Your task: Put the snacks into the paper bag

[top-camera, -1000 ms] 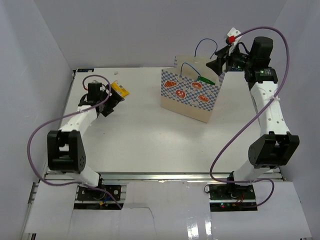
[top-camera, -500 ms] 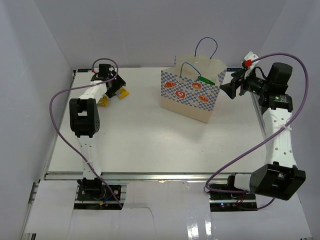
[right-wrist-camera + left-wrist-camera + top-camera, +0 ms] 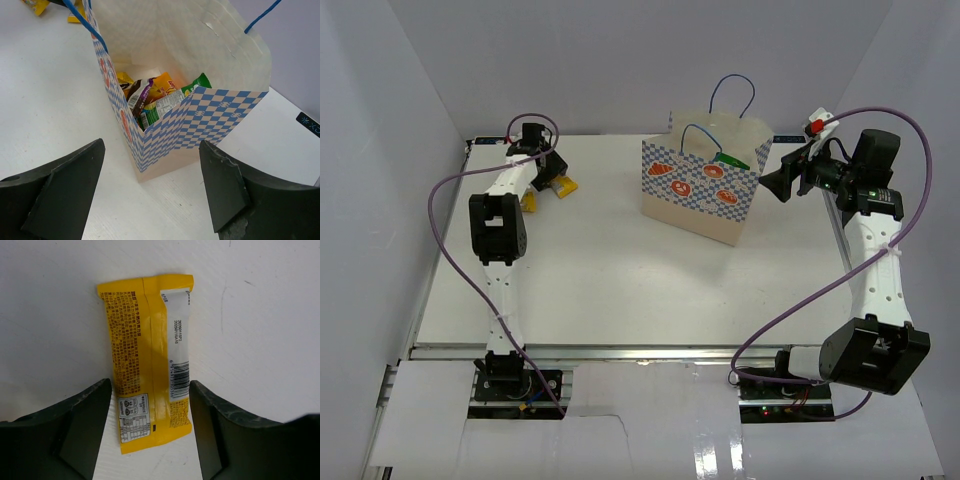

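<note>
Grasp step: left claw (image 3: 150, 386), spread, straddles a yellow packet (image 3: 145, 335); next, pinch and lift. Right claw (image 3: 151, 145) spread, empty, near paper bag (image 3: 220, 115)

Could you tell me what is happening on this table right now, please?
The robot is filling the paper bag; several snacks already lie inside. The left gripper hovers over a yellow candy pack lying flat on the table, its open fingers on either side of it, not gripping. The right gripper hangs open and empty beside the bag.
</note>
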Available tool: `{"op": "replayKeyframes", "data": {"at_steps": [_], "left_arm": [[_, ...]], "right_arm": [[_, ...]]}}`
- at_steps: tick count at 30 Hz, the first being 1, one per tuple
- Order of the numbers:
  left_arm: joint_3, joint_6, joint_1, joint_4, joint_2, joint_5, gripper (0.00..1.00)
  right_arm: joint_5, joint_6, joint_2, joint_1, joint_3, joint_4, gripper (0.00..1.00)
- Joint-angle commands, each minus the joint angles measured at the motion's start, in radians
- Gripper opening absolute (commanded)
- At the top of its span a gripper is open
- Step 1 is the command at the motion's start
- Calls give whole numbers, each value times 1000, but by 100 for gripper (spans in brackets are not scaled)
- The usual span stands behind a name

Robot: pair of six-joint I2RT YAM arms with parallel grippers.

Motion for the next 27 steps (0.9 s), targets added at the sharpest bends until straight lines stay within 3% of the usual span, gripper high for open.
{"op": "replayKeyframes", "data": {"at_steps": [1,4,5,6,7,13,17,21,25,27], "left_arm": [[46,33,-8,-52,27,-11,73],[50,54,-20,-78,46,-32,66],[46,60,-25,-87,49,-42,58],[40,65,-25,-87,52,-43,58],[30,71,-25,-88,50,-45,50],[-29,108,-25,-55,-2,-16,27],[-150,140,-25,104,-123,88,18],[-420,162,-26,331,-383,333,15],[-633,149,-34,633,-618,492,13],[-681,139,-43,701,-727,532,13]], "right_arm": [[-17,23,-4,-4,7,8,82],[-26,27,-7,-5,3,9,82],[-26,32,-7,-4,3,9,81],[-29,32,-9,-4,3,9,81],[-33,32,-9,-4,4,6,81],[-78,31,-10,-4,16,5,79],[-107,5,-13,-4,29,-11,79],[-127,-17,-21,-4,36,-25,78],[-129,-28,-26,-4,39,-25,78],[-130,-29,-26,-4,44,-23,78]]}}
